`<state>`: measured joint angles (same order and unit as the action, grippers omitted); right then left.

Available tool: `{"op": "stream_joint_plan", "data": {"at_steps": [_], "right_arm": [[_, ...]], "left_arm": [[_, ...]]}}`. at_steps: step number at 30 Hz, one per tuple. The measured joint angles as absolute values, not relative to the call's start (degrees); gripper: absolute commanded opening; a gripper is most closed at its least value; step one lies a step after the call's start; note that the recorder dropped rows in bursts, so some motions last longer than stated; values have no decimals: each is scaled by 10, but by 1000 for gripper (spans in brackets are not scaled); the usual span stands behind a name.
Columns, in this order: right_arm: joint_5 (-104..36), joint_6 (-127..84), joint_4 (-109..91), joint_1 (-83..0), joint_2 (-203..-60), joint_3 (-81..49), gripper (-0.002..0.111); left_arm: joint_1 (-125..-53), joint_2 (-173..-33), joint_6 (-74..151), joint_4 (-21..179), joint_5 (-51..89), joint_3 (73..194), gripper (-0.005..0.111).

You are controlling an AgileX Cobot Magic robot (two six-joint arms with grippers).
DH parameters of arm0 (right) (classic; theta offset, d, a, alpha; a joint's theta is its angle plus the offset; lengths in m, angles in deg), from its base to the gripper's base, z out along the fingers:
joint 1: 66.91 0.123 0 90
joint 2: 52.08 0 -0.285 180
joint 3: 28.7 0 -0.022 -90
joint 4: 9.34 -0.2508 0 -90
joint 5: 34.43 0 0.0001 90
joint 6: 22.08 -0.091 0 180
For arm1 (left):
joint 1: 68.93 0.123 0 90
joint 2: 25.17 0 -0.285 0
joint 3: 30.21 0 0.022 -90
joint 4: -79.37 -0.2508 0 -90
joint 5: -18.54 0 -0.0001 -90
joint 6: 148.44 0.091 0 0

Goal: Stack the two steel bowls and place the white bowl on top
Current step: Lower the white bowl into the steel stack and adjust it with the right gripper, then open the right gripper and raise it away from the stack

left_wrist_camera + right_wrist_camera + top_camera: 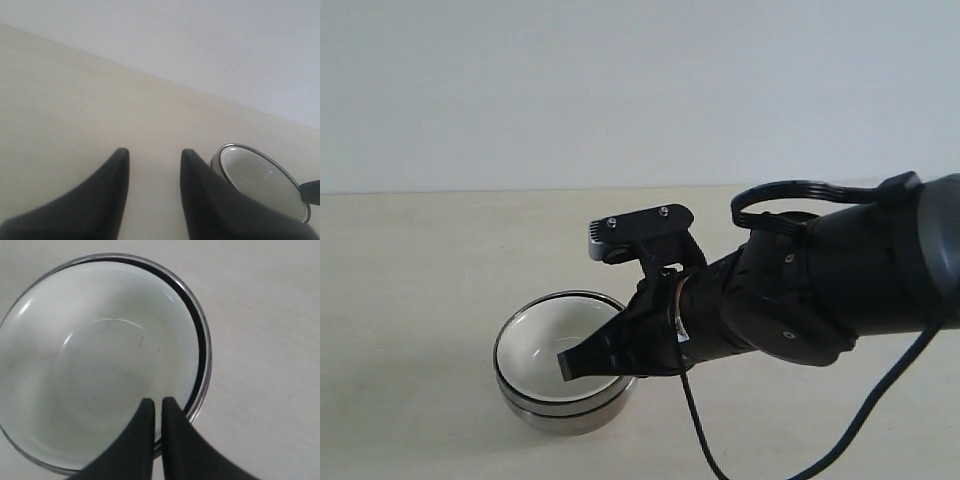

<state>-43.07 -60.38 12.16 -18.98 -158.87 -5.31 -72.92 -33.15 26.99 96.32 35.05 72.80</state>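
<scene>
Steel bowls [565, 418] stacked, white bowl [535, 340] inside, right gripper [567, 367] closed above

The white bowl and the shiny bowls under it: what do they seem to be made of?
The white bowl looks like glazed ceramic, perhaps melamine: off-white and glossy, with soft highlights inside. The steel bowls look like polished stainless steel: a mirror-like grey wall with dark reflections.

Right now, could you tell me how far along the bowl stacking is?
Done, it seems: the white bowl sits nested in the steel bowls. In hand: nothing; the right gripper is shut over the white bowl, the left gripper open and empty. Left: probably just pulling the right arm away.
</scene>
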Motion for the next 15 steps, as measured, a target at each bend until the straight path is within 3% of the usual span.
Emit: {"op": "stream_joint_plan", "data": {"at_steps": [9,15], "right_arm": [[-418,-610,118,-187,-1563,-53,0],[-382,-611,113,-129,-1562,-53,0]], "left_arm": [[-729,-331,270,963,351,728,32],[-729,-331,270,963,351,728,32]]}}
